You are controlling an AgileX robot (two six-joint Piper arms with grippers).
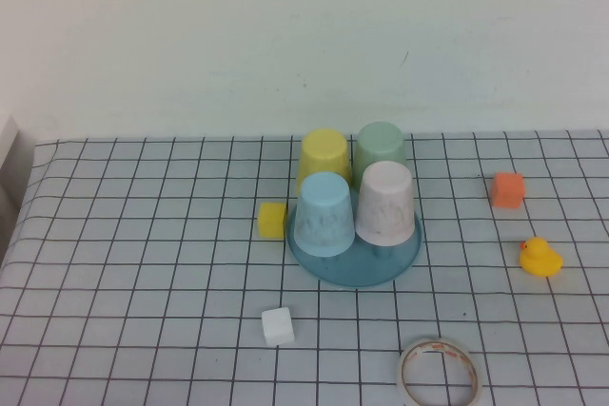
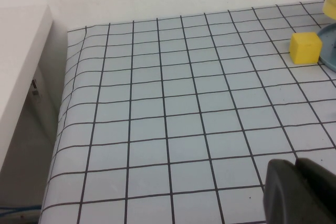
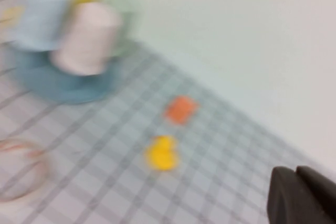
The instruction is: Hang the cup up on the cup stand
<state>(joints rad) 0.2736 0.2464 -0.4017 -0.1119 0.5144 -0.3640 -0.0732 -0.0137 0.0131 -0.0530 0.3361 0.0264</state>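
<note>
The pale pink cup (image 1: 385,203) sits upside down on the round teal-blue cup stand (image 1: 354,263), at its front right. It also shows in the right wrist view (image 3: 86,38) on the stand (image 3: 58,85). A light blue cup (image 1: 323,214), a yellow cup (image 1: 323,157) and a pale green cup (image 1: 381,151) sit upside down on the stand too. The pegs are hidden under the cups. My left gripper (image 2: 296,166) is shut and empty over the table's left part. My right gripper (image 3: 296,174) is shut and empty, off to the right of the stand. Neither shows in the high view.
A yellow cube (image 1: 272,219) lies just left of the stand. A white cube (image 1: 278,326) and a tape roll (image 1: 439,373) lie near the front. An orange cube (image 1: 507,189) and a yellow rubber duck (image 1: 540,258) lie at the right. The table's left edge (image 2: 60,124) drops off.
</note>
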